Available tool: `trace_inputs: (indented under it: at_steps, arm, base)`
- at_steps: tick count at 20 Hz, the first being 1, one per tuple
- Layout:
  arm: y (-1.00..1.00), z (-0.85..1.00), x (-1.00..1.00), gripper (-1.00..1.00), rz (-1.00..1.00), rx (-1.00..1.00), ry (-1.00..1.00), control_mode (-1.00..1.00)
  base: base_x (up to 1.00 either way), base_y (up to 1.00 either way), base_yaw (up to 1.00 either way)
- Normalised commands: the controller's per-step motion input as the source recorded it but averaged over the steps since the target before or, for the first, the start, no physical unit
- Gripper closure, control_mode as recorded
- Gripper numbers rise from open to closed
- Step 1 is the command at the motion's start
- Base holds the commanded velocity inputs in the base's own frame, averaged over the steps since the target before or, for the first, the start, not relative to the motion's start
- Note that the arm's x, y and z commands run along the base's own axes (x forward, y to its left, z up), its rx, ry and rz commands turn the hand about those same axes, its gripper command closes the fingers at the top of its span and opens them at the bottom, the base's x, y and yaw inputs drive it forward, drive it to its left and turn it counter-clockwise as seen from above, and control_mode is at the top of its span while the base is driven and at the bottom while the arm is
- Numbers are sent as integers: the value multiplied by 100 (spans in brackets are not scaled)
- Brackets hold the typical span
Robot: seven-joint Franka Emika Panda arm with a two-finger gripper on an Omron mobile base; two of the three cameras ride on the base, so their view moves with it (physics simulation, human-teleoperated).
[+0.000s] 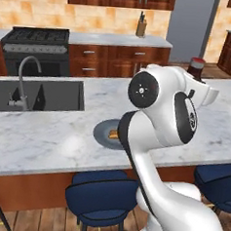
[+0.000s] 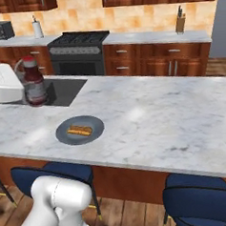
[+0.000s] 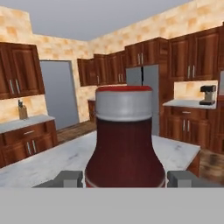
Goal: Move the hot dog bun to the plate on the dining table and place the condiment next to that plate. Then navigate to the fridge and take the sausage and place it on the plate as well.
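On the dining table (image 2: 148, 117), the dark plate (image 2: 64, 135) lies flat on the marble with the hot dog bun (image 2: 79, 131) resting on it, a little off its middle. From the left side, the plate (image 1: 102, 134) and a sliver of the bun (image 1: 113, 134) peek out from behind the white arm. The condiment (image 2: 34, 81) is held upright in the air by the gripper, away from the dark sink (image 2: 65, 91). Seen from the hand, the condiment (image 3: 124, 140) rises right between the two dark fingertips (image 3: 68, 178), and the gripper (image 3: 124, 179) is closed around its lower body, jaws held apart by the bottle's width. From the left, just the bottle's cap and dark neck (image 1: 196, 67) show above the arm's wrist. Across the room, the grey fridge (image 3: 146, 94) stands among dark wood cabinets. Blue stools (image 2: 202, 199) line the near side of the island.
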Motion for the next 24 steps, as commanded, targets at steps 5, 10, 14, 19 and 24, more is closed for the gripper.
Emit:
trace_inputs:
  at_steps: [5,10,14,19,24]
  arm:
    - [-37,-53,93,100,35,1,-2,-100]
    - [-54,-34,83,100,51,1,-2,-100]
    - [-44,-26,78,100,45,0,13,-100]
    - [-60,-40,55,100,55,0,4,-100]
    - [-40,-57,32,100,59,0,0,-100]
  base:
    - [0,0,0]
    - [0,0,0]
    - [0,0,0]
    - [0,0,0]
    - [0,0,0]
